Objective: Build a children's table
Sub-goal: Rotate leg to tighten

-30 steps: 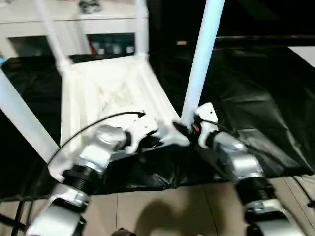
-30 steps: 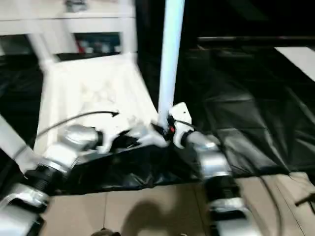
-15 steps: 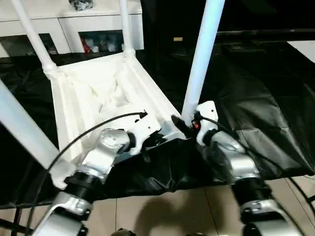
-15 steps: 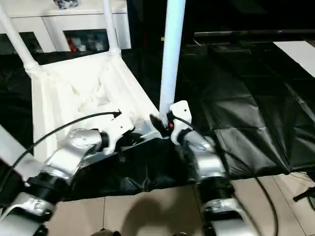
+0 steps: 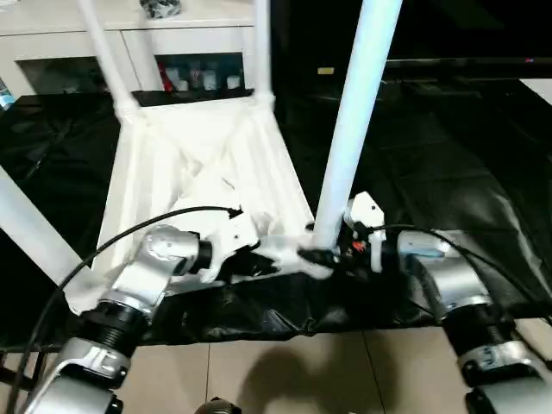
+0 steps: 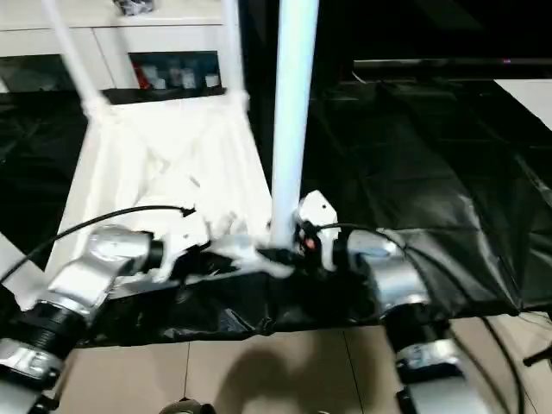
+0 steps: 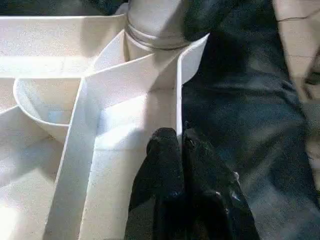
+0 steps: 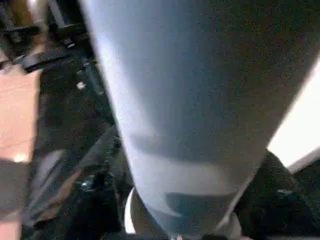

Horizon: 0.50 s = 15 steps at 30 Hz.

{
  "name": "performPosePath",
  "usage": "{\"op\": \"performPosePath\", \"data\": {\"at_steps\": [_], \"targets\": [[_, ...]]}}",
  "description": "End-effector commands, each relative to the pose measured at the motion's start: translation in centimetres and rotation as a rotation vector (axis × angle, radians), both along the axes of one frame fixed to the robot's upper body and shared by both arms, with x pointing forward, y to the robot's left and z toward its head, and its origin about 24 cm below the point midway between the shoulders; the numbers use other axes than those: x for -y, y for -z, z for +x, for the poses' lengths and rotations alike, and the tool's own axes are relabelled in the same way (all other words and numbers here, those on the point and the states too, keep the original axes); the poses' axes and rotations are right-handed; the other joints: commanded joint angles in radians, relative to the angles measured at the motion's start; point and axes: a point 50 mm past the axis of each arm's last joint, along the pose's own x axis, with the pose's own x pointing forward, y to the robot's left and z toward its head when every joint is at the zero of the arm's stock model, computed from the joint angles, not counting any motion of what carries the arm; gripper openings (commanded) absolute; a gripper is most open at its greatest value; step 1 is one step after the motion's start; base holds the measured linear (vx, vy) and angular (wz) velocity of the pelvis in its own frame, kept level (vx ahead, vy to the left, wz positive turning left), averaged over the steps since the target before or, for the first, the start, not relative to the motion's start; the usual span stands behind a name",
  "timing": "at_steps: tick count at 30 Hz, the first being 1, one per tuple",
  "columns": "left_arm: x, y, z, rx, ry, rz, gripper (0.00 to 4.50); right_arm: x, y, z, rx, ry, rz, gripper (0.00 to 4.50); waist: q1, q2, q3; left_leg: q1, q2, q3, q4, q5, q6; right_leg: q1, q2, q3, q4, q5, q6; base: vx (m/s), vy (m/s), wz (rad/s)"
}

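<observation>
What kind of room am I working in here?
Probably an indoor room set up as a work area: black plastic sheeting covers the work surface, tan floor tiles lie at its near edge, and a white glass-door cabinet holding small items stands behind.

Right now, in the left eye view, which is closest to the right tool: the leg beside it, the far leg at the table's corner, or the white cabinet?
From the right tool:
1. Near leg, right beside it.
2. Far leg, at the tabletop's back corner.
3. White cabinet, behind everything.

Right hand (image 5: 321, 255) swung sideways against leg (image 5: 354, 121) base
</observation>
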Motion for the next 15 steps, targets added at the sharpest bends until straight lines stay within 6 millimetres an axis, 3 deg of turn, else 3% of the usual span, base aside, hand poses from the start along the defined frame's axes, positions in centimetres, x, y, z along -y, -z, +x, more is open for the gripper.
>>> {"op": "performPosePath", "data": {"at_steps": [1,2,3,4,5,6,15], "targets": [[1.1,-1.1,0.6,0.046,0.053,-0.017,0.0,-2.1,1.2,-1.4,-0.087,-0.17,-0.022,2.45,0.0,-0.006,-0.061,0.019,0.051,-0.02,-0.06,-0.258,0.045,0.04,-0.06,0.044,-0.066,-0.189,-0.242,0.0,0.0,0.0],[0.8,-1.2,0.7,0.044,0.063,-0.005,0.0,-2.0,1.1,-1.4,-0.1,-0.187,-0.026,2.45,0.001,-0.015,-0.061,0.018,0.051,-0.019,-0.06,-0.254,0.047,0.042,-0.06,0.045,-0.065,-0.186,-0.242,0.0,0.0,0.0],[0.6,-1.2,0.7,0.041,0.075,0.01,0.0,-2.0,1.1,-1.4,-0.114,-0.207,-0.03,2.25,0.004,-0.009,-0.061,0.018,0.05,-0.02,-0.059,-0.249,0.047,0.041,-0.061,0.044,-0.064,-0.194,-0.242,0.0,0.0,0.0],[0.5,-1.2,0.8,0.039,0.081,0.018,0.0,-2.0,1.1,-1.5,-0.121,-0.217,-0.032,2.22,0.004,-0.01,-0.061,0.018,0.05,-0.02,-0.06,-0.247,0.048,0.041,-0.061,0.044,-0.065,-0.198,-0.24,0.0,0.0,0.0],[0.3,-1.3,0.9,0.039,0.085,0.022,0.0,-2.0,1.1,-1.5,-0.128,-0.232,-0.036,2.16,0.004,-0.016,-0.061,0.018,0.05,-0.019,-0.059,-0.247,0.045,0.041,-0.062,0.044,-0.065,-0.203,-0.237,0.0,0.0,0.0],[0.3,-1.3,0.9,0.039,0.085,0.022,0.0,-2.0,1.1,-1.5,-0.128,-0.232,-0.036,2.11,0.006,-0.013,-0.061,0.019,0.051,-0.02,-0.06,-0.248,0.043,0.04,-0.063,0.045,-0.065,-0.214,-0.235,0.0,0.0,0.0],[0.1,-1.3,1.3,0.045,0.052,0.008,0.0,-2.6,1.4,-1.9,-0.136,-0.248,-0.025,2.04,0.015,-0.013,-0.06,0.018,0.051,-0.021,-0.061,-0.26,0.03,0.039,-0.065,0.046,-0.067,-0.25,-0.221,0.0,0.0,0.0]]}}
